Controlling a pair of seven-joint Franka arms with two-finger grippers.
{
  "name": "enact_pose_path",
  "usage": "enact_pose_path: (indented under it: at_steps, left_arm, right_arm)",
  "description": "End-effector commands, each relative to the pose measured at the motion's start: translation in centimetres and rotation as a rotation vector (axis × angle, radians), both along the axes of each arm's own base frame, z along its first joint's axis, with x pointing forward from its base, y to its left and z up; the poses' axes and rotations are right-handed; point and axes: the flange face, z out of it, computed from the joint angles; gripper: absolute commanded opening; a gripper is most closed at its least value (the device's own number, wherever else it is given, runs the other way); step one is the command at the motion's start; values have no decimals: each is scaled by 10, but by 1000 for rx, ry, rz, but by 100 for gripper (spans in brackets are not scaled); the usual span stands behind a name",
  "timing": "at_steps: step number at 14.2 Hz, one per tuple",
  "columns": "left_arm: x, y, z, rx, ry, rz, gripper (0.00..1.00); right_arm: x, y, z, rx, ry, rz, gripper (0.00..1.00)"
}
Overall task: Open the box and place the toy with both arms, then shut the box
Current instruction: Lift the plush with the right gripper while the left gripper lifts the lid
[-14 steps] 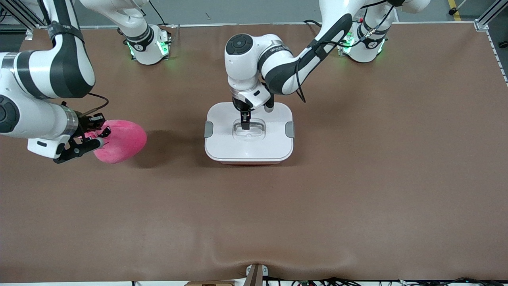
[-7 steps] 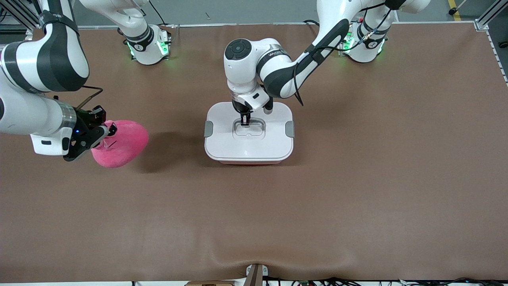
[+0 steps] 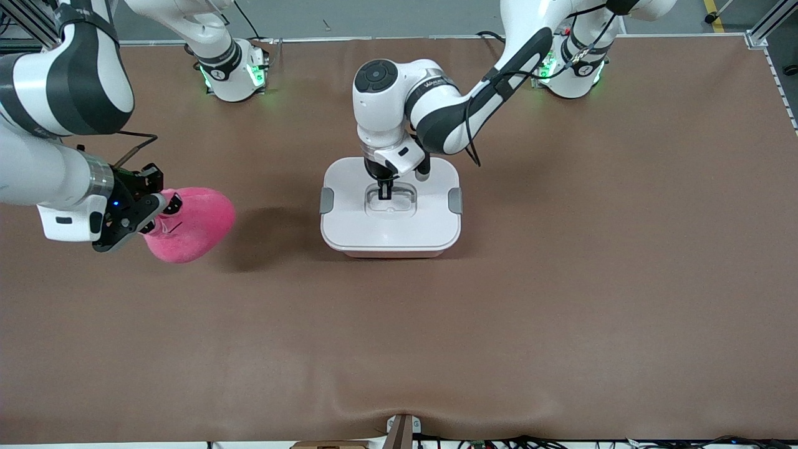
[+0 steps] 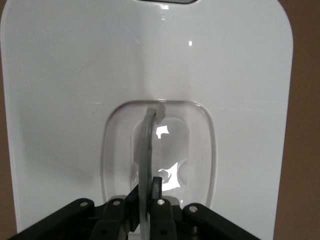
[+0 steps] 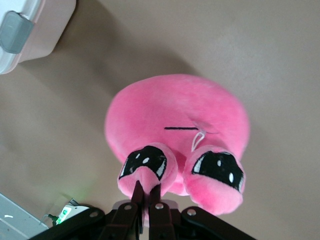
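The left gripper (image 3: 385,191) has pinched its fingers shut on the clear handle (image 4: 148,150) of the box (image 3: 391,209) — lid on, mid-table. The right gripper (image 5: 146,192) holds the toy (image 3: 190,224) in closed fingers above the table (image 3: 561,280), toward the right arm's end.

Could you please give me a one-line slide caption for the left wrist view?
Left gripper shut on the clear handle recessed in the box's white lid.
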Motion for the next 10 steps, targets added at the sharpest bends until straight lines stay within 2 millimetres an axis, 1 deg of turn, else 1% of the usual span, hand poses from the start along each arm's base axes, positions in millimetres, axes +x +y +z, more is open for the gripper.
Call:
enact_pose_path:
  at_steps: [1, 3, 5, 6, 8, 9, 10]
  left_arm:
    - [-5, 1, 30, -11, -32, 41, 0]
    - [-7, 6, 44, 9, -28, 49, 0]
    - [-10, 12, 67, 21, -45, 51, 0]
    - [-8, 18, 78, 31, -50, 46, 0]
    - [4, 40, 103, 48, -35, 11, 0]
    - [8, 51, 116, 53, -28, -21, 0]
    - [21, 69, 127, 64, -18, -51, 0]
  right_arm:
    - [-4, 21, 9, 13, -1, 39, 0]
    - [-6, 36, 10, 8, -6, 68, 0]
    - [-7, 40, 11, 17, -5, 71, 0]
    - [-9, 48, 14, 22, -10, 86, 0]
    - [-14, 67, 20, 32, -19, 126, 0]
    - [-19, 87, 25, 36, -29, 161, 0]
    - [-22, 104, 31, 37, -40, 184, 0]
